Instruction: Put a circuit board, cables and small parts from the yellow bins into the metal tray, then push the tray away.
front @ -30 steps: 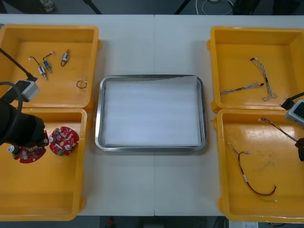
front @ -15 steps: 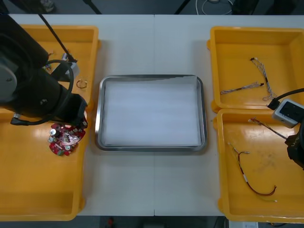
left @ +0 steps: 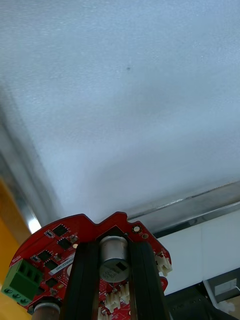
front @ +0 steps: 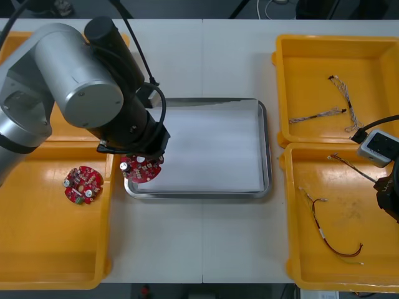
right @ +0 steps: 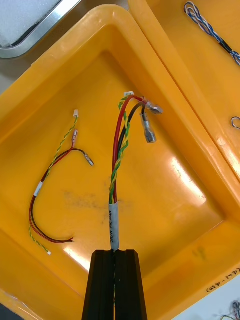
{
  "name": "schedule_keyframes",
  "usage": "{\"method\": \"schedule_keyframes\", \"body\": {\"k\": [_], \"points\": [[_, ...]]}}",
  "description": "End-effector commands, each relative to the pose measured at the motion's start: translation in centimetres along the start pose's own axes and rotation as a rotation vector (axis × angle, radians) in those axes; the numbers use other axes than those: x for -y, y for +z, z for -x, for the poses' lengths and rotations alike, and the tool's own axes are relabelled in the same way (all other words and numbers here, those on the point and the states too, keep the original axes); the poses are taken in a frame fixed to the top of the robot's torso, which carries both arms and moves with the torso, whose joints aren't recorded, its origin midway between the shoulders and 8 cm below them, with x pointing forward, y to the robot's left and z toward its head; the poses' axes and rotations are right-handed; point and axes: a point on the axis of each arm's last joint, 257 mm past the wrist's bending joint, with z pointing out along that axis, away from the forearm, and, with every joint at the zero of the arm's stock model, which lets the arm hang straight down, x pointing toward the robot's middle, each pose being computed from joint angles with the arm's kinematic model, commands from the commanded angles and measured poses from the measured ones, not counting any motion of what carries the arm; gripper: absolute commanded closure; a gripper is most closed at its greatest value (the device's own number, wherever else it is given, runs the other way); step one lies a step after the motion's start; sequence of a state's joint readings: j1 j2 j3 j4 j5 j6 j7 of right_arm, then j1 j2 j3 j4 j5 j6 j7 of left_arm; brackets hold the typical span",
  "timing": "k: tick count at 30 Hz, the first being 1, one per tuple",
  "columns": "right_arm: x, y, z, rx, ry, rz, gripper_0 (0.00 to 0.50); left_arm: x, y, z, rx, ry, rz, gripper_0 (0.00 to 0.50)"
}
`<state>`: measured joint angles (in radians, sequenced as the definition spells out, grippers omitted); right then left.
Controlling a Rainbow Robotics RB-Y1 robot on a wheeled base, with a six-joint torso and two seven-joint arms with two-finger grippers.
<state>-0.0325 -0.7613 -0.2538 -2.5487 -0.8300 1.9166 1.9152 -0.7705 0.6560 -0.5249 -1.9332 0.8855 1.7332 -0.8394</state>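
My left gripper (front: 141,164) is shut on a round red circuit board (front: 142,169), holding it just over the near left corner of the metal tray (front: 265,149). In the left wrist view the fingers (left: 85,280) clamp a metal can on the board (left: 55,242) above the tray's white inside (left: 125,100). A second board (front: 83,184) lies in the near left yellow bin (front: 50,249). My right gripper (front: 388,196) is over the near right bin (front: 340,274). It is shut (right: 116,254) on a red and yellow cable (right: 120,150), whose free end rises past the fingertips.
Another red and yellow cable (front: 330,240) lies in the near right bin. Twisted blue and white cables (front: 346,103) lie in the far right bin (front: 336,59). The big left arm covers most of the far left bin.
The left arm has carried one board rightwards out of the near left bin to the tray's near left corner. The right gripper has drifted slightly left with its cable.
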Motion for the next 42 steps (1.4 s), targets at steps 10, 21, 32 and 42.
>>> {"method": "schedule_keyframes", "body": {"k": [10,21,32,42], "points": [[0.3,-0.4,-0.1,-0.012,0.018,-0.013,0.5,3.4,5.0,2.9,0.076,0.043,-0.021,0.5],[0.2,-0.4,0.0,-0.009,0.017,-0.011,0.5,3.4,6.2,3.2,0.094,0.045,-0.014,0.481],[0.2,-1.0,0.9,0.011,-0.02,-0.003,0.5,3.7,6.1,3.0,0.087,0.052,-0.025,0.0],[-0.9,-2.5,4.3,0.058,-0.18,0.044,0.5,4.2,2.6,3.5,0.094,0.026,-0.047,0.0]]}}
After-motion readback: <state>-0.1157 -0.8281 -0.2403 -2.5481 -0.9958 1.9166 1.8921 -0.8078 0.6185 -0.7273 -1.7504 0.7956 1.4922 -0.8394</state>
